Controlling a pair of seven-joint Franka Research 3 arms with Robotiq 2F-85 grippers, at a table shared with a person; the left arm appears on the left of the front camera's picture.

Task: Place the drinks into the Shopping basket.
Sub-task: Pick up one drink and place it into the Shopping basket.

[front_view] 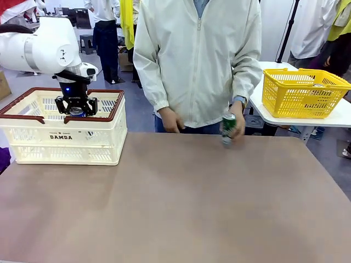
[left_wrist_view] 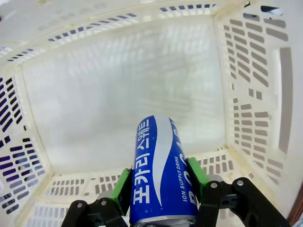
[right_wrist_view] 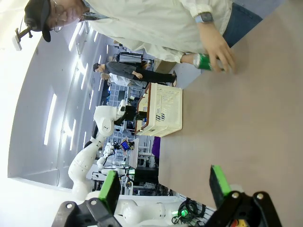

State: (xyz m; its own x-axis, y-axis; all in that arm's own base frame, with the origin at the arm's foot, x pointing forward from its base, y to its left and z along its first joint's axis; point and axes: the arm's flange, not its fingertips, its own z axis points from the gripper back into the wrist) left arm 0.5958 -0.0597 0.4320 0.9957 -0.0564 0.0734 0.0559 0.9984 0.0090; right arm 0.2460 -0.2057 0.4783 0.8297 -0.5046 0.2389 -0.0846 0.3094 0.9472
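My left gripper [front_view: 77, 111] hangs over the open top of the cream Shopping basket [front_view: 38, 143], shut on a blue drink can [left_wrist_view: 163, 170]. In the left wrist view the can points down toward the basket floor [left_wrist_view: 123, 94], held between the green pads [left_wrist_view: 124, 185]. A person's hand [front_view: 237, 125] holds a green drink can [front_view: 228, 129] just above the far edge of the table. That green can [right_wrist_view: 204, 61] also sits in the hand in the right wrist view. My right gripper [right_wrist_view: 163, 187] is open, with nothing between its fingers.
A yellow mesh basket [front_view: 303, 93] stands on a white side table [front_view: 340, 116] at the back right. The person [front_view: 197, 60] stands at the far side of the brown table [front_view: 181, 203]. The person's other hand [front_view: 171, 119] hangs near the table's far edge.
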